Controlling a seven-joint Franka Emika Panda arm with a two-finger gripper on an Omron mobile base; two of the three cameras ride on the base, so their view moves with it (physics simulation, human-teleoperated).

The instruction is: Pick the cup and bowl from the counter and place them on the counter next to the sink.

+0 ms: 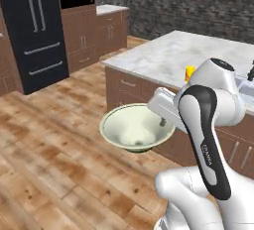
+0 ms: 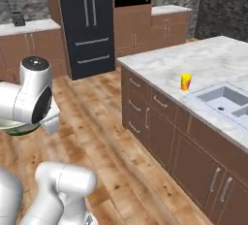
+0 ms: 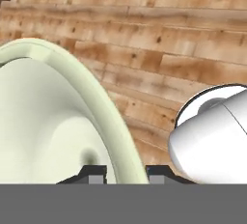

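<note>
1. Left base view: the arm is carrying the bowl (image 1: 137, 127) in mid-air over the wooden floor (image 1: 59, 140), well clear of the bench (image 1: 163, 58). The end effector (image 1: 162, 122) is reaching over the bowl's near rim, one finger dipping inside it. The bowl is sitting roughly level and looks empty. The cup (image 1: 189, 73) is standing upright on the bench, partly hidden behind the robot's upper joint, near the sink (image 1: 246, 89) at the right edge.

2. Right base view: the cup (image 2: 186, 82) is standing on the marble bench (image 2: 193, 61), just beside the sink's (image 2: 224, 98) near corner, so that half of the job looks finished. The basin is showing only its drain hole. A sliver of the bowl (image 2: 19, 130) is peeking out beneath the arm at the far left, well apart from the bench and the black fridge (image 2: 89, 23) behind.

3. Hand view: the two fingertips (image 3: 94, 175) are straddling the bowl's (image 3: 58, 131) rim, one inside and one outside, narrowly parted and pinching the wall between them. The pale interior is holding nothing. Floor planks (image 3: 159, 35) are lying beyond the rim.

4. Judged progress: the cup appears placed; the bowl is lifted but has yet to be carried over and set down beside the sink.
</note>
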